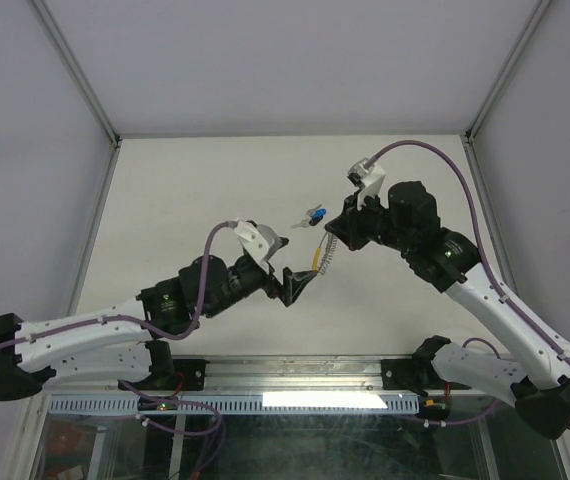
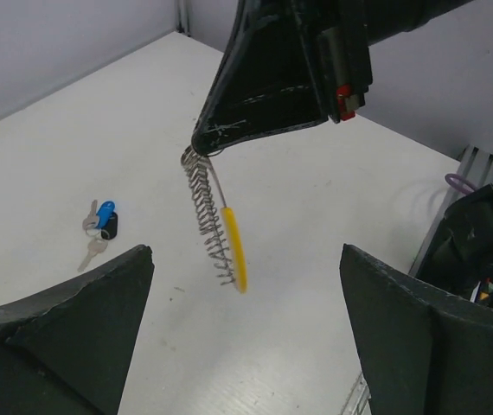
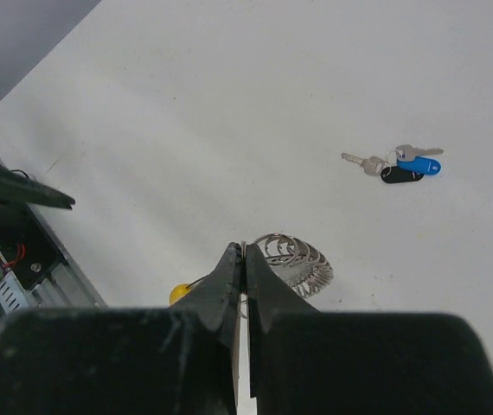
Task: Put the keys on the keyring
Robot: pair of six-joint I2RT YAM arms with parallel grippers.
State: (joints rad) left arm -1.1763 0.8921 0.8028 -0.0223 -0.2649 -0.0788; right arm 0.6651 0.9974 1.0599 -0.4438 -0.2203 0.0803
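Right gripper (image 1: 337, 233) clamps the keyring (image 2: 214, 216) by its top, and it dangles over the table (image 2: 333, 216). Left gripper (image 1: 300, 283) hangs wide open beside it, empty. The keys (image 3: 400, 164) lie unthreaded nearby; the left likely fetches them next.

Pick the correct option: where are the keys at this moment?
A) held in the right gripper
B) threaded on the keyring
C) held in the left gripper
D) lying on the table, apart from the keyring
D: the keys lie on the table, apart from the keyring, which hangs from the shut right gripper.
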